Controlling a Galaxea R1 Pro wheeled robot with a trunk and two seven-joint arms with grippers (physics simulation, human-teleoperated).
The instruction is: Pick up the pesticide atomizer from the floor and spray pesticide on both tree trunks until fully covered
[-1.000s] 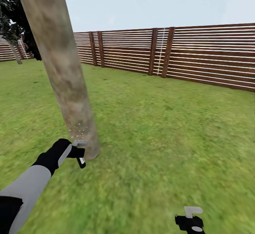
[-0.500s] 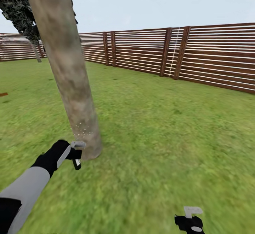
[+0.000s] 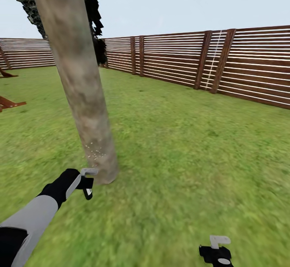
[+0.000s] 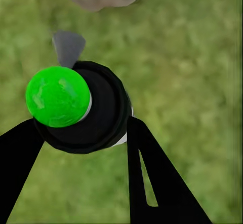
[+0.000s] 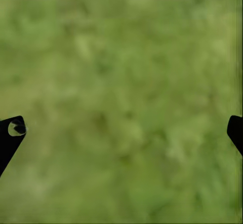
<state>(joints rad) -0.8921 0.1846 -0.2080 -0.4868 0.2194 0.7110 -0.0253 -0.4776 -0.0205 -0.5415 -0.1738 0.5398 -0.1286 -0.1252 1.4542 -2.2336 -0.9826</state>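
Grasping the atomizer [image 4: 76, 107], the left pincer [image 3: 86, 184] hides its body; right pincer [image 5: 121, 127] gapes.

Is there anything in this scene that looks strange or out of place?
Mostly not. The tree trunk leans in the head view, probably from camera perspective. A small patch of pale specks sits low on it, just above the atomizer in the left gripper.

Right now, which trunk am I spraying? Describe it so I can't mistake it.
Start at the slatted wooden fence and come forward across the lawn to the thick leaning trunk. It stands just past the left claw, and alone carries pale specks low on its blotchy grey-brown bark.
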